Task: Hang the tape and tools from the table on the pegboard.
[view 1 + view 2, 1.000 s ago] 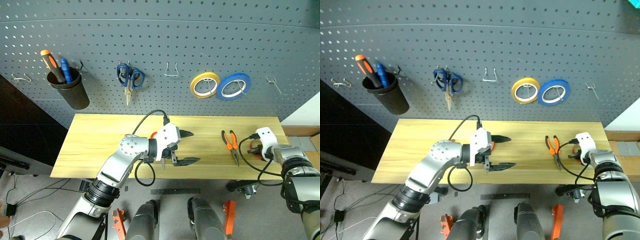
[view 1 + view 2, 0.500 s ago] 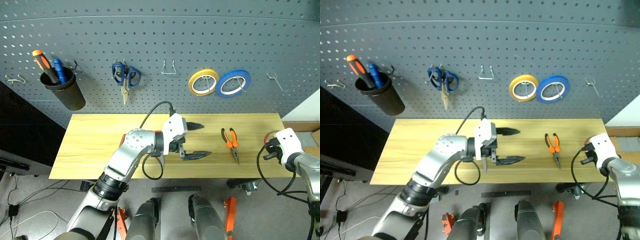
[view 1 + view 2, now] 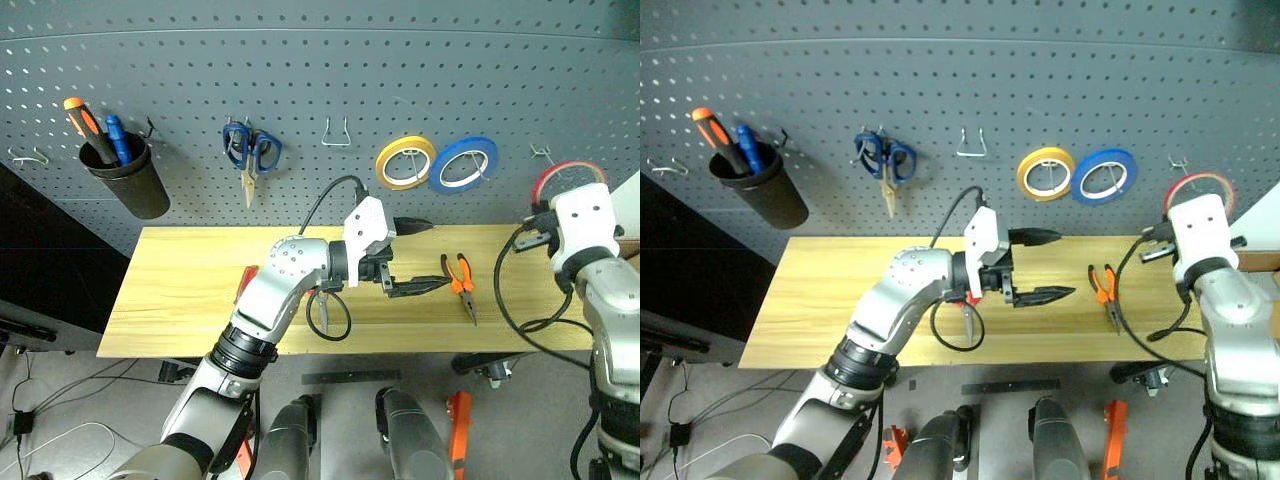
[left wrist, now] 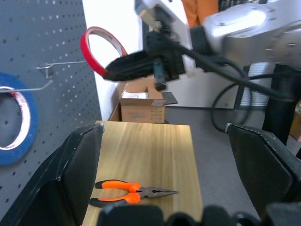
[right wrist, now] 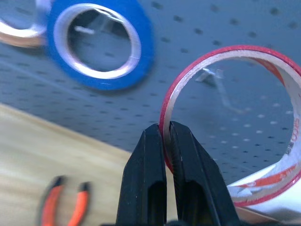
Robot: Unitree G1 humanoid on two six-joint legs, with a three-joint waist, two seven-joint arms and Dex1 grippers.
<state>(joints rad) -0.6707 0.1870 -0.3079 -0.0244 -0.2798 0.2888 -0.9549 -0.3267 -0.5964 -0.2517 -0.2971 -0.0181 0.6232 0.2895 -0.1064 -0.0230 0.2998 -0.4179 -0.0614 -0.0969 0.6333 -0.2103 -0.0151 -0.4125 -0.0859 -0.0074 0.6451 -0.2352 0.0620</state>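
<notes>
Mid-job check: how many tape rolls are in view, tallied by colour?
yellow tape roll: 1
blue tape roll: 1
red tape roll, pinched in the right gripper: 1
Total: 3

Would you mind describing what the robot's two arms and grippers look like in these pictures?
Both arms are silver-grey metal with rounded joint housings and black segments lower down. Each wrist carries a white block, and a loose black cable loops from it back to the forearm. The left gripper and right gripper each have two black, tapering fingers.
</notes>
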